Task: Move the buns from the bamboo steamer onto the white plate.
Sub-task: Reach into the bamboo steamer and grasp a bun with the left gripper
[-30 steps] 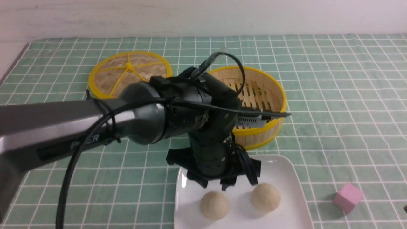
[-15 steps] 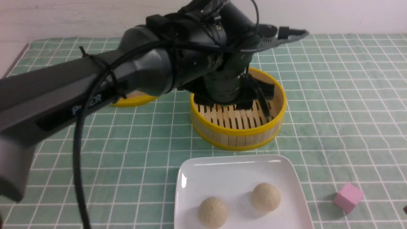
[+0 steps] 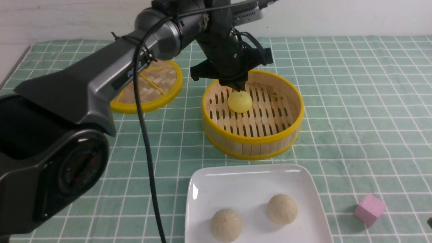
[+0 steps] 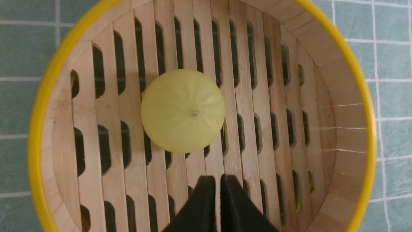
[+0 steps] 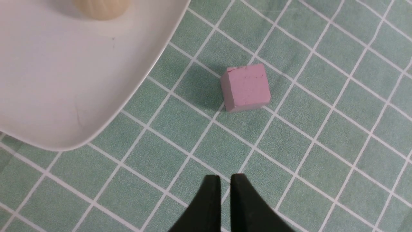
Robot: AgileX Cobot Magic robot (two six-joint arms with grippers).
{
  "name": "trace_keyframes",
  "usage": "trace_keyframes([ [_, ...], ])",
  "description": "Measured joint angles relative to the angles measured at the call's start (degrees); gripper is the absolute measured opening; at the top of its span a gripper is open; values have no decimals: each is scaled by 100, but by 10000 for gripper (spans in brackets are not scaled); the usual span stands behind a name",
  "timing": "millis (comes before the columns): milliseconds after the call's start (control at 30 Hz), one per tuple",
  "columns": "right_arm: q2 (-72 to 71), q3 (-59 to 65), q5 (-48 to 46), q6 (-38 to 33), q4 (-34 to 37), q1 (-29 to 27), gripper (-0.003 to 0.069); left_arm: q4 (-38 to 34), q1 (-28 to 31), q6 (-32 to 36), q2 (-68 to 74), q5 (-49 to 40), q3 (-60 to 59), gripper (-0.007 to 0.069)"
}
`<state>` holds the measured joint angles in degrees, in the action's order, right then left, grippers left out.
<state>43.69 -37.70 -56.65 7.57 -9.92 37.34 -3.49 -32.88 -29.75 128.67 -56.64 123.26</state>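
Right of the flat woven yellow-rimmed lid [image 3: 148,86], my left gripper [image 3: 236,86] hovers over the round bamboo-slat steamer [image 3: 253,143]. Its jaws are all but closed on nothing, above the one yellow pleated bun [image 3: 240,102] on the slatted floor. A pale beige bun [image 3: 226,225] and a second beige bun [image 3: 282,208] lie on the glossy white square plate [image 3: 243,185]: two moved, one to go. Near the pink cube [image 3: 369,209], my right gripper [image 5: 225,180] hangs nearly closed, empty.
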Motion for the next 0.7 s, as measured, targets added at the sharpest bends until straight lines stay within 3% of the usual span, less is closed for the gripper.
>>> trace_keyframes([
  [67,0,0,6,0,0,0,72,50,0,12,66,17,0,129],
  [233,0,0,38,0,0,0,76,387,5,14,311,488,0,358],
  [400,0,0,40,0,0,0,81,411,5,14,505,935,2,435],
  [533,0,0,40,0,0,0,85,410,5,14,686,938,7,383],
  [633,0,0,45,0,0,0,87,382,5,134,740,712,20,142],
  [667,0,0,45,0,0,0,87,349,5,180,716,674,29,87],
  [700,0,0,45,0,0,0,87,349,5,180,716,667,35,87],
])
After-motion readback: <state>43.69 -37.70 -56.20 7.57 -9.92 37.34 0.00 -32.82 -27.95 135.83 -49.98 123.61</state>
